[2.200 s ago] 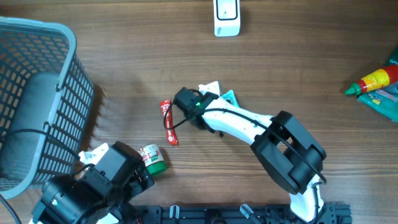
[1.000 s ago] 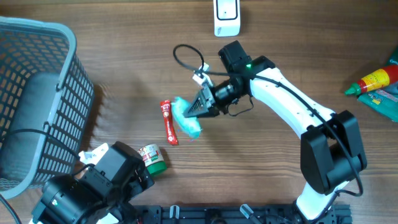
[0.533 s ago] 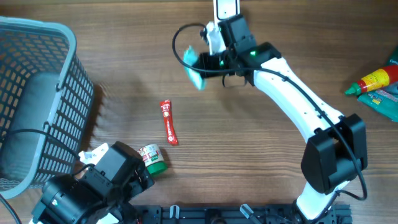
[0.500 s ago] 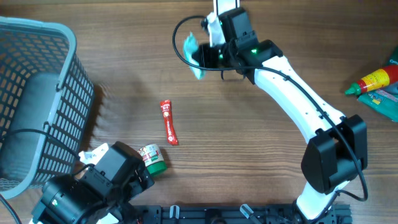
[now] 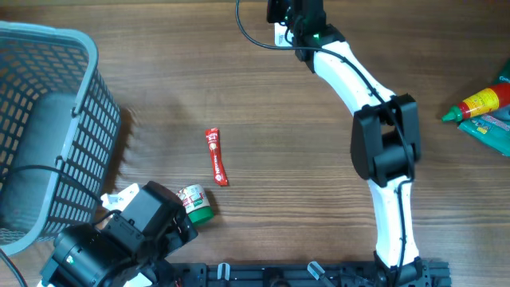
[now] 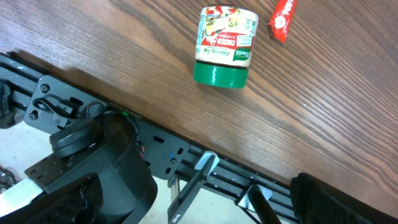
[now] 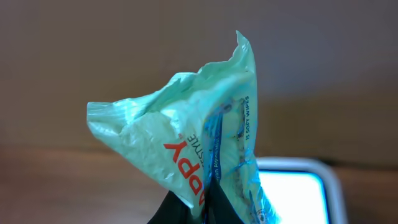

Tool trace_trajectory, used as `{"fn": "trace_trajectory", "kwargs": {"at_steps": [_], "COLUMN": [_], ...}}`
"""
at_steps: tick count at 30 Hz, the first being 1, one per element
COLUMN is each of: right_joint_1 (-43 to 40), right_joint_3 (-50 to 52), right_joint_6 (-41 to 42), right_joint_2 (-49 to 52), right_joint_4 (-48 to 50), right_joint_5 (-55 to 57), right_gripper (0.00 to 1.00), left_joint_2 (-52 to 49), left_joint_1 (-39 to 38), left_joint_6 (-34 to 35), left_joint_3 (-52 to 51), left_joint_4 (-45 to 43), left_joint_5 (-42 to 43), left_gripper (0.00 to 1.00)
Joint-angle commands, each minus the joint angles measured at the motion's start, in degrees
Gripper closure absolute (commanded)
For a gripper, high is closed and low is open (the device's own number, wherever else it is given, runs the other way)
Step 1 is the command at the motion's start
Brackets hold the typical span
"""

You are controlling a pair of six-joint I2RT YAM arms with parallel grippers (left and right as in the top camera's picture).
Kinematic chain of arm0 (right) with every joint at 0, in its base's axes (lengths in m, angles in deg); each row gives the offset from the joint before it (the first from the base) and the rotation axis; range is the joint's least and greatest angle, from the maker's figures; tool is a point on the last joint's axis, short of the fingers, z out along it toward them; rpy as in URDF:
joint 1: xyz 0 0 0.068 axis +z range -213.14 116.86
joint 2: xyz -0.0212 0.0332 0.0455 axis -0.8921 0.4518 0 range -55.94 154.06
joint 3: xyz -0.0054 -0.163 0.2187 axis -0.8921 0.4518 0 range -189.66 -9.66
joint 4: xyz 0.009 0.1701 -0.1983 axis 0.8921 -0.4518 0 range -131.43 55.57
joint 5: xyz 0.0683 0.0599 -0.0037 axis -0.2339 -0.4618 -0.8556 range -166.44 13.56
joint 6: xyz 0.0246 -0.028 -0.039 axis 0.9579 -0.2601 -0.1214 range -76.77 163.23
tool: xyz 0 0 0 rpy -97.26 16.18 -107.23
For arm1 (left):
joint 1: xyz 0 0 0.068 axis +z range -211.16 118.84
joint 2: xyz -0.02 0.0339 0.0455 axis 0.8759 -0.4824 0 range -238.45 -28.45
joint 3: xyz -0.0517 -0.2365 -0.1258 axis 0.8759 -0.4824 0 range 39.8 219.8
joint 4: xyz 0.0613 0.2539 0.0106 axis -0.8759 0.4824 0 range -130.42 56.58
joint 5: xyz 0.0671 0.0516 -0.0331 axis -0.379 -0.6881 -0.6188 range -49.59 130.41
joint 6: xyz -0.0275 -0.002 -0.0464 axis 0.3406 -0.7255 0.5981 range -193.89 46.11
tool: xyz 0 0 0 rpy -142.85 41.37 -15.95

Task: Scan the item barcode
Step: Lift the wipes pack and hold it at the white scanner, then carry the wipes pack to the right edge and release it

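Since the right arm is stretched all the way to the 12 o'clock edge of the table (image 5: 319, 167), the overhead view barely helps and the right wrist camera tells the story. The right end effector (image 7: 202, 211) is pressed together on the bottom edge of a mint-green wipes packet (image 7: 186, 137), pinching it between the dark fingertips. From that pinch the packet sticks straight up toward 12 o'clock, crumpled and flared at the top, with red lettering and a blue printed strip facing the camera. No barcode can be made out on the side that shows.

Behind the packet, at about 4 o'clock from its middle, sits the white scanner (image 7: 292, 193) with its window lit up pale. It's blurry, so whether the packet touches it can't be told; it just looks close.

Down at the 7 o'clock corner of the overhead view, the left end effector (image 5: 155, 211) is spread wide with nothing in it. A small green-lidded jar (image 5: 195, 204) lies on its side just beside it, and a red sachet (image 5: 216, 157) lies a little past the jar toward 12 o'clock. The grey basket (image 5: 80, 48) takes up the 9 o'clock side. Over at 3 o'clock are a red sauce bottle (image 5: 480, 103) and a teal pack (image 5: 494, 134), well apart from both arms.
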Motion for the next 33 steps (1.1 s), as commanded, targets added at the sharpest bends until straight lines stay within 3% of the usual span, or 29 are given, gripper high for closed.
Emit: {"fn": "trace_trajectory", "kwargs": {"at_steps": [1,8,14,19,22,24,29,33], "right_joint_1": [0.0,-0.2,-1.6,-10.3,-24.3,-33.3,-48.8,-56.0], "right_joint_3": [-3.3,-3.3,-7.4,-7.4,-6.9,-3.3,15.7,24.4], "right_joint_6": [-4.4,0.1,0.0,7.0,23.5,30.6,31.6,31.4], "right_joint_2": [3.5,3.7,-6.8,-21.4,-22.9,-21.7,-21.4,-21.4], "right_joint_4": [2.1,-0.2,-13.6,-37.0,-61.6,-67.6,-56.8,-52.2], "right_joint_5": [6.2,6.3,11.4,19.6,24.3,24.2,24.2,24.5], "right_gripper": [0.96,0.95,0.95,0.96,0.95,0.96,0.95,0.95], "left_joint_2": [0.3,0.3,0.3,0.3,0.3,0.3,0.3,0.3], "left_joint_1": [0.1,0.1,0.1,0.1,0.1,0.1,0.1,0.1], "left_joint_6": [0.8,0.8,0.8,0.8,0.8,0.8,0.8,0.8], "left_joint_3": [0.0,0.0,0.0,0.0,0.0,0.0,0.0,0.0], "left_joint_4": [0.1,0.1,0.1,0.1,0.1,0.1,0.1,0.1], "left_joint_5": [-0.3,-0.3,-0.3,-0.3,-0.3,-0.3,-0.3,-0.3], "left_gripper": [0.00,0.00,0.00,0.00,0.00,0.00,0.00,0.00]}}
